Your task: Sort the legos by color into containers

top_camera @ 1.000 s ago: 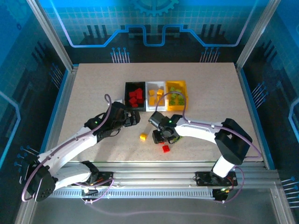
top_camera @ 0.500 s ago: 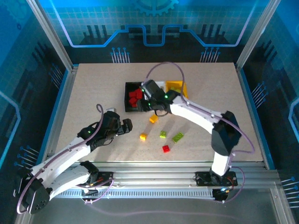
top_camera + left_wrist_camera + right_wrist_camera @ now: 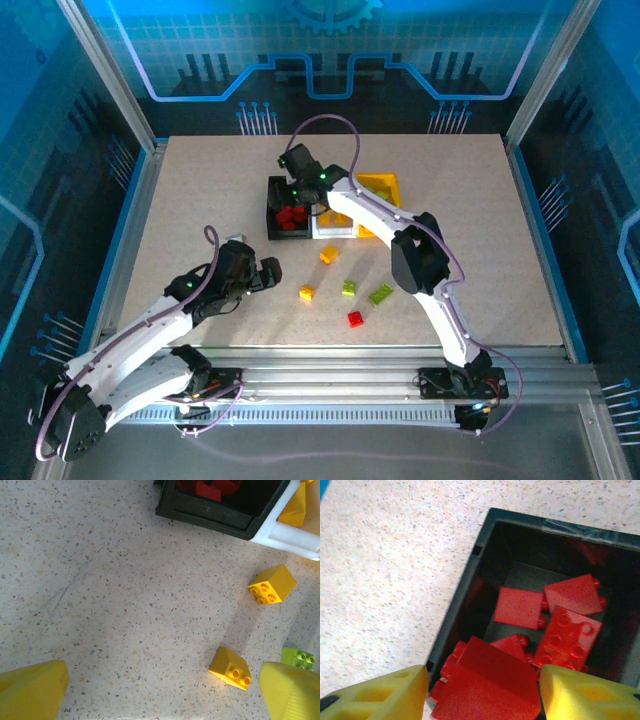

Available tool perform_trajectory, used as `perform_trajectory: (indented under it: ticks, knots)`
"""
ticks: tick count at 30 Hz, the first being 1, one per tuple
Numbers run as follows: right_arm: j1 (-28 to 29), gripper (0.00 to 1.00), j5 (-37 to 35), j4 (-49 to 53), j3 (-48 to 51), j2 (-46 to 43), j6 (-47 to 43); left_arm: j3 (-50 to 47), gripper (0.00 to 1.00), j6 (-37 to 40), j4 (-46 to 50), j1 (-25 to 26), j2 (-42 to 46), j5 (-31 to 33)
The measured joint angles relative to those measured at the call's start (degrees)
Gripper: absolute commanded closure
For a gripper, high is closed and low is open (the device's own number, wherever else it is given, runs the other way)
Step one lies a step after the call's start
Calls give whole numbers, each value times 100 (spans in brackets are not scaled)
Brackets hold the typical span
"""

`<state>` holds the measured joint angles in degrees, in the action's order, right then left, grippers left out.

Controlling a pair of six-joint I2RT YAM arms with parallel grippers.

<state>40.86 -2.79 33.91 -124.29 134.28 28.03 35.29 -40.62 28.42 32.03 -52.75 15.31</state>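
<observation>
1. Speckled beige worktop (image 3: pixel 200 200): the right arm (image 3: pixel 420 260) hides most of the white plastic bin (image 3: pixel 290 532).
2. Left end effector (image 3: pixel 160 695) gapes wide and empty above loose yellow bricks (image 3: pixel 272 584).
3. Right end effector (image 3: pixel 482 687) is partly parted over the black plastic bin (image 3: pixel 530 522), with a red brick (image 3: pixel 490 675) between its fingers; whether it grips the brick is unclear.

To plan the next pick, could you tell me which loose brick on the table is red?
The red brick lying nearest the arm bases, nearer than the two lime green bricks; the remaining two loose bricks are yellow-orange.
</observation>
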Motion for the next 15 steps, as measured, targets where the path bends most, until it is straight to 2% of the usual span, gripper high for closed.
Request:
perform_trajectory:
  ticks: [4, 7, 11, 15]
  knots:
    - [0, 31, 52, 20, -4, -52, -11, 0, 1, 2, -2, 0, 0, -17]
    - [0, 30, 48, -66, 435, -389, -4, 0, 1, 4, -2, -2, 0, -59]
    - [7, 28, -17, -216, 1622, -1384, 39, 2, 1, 4, -4, -4, -2, -105]
    - [50, 28, -210, -275, 3008, -2734, 175, 2, 1, 2, -33, -7, -39, -146]
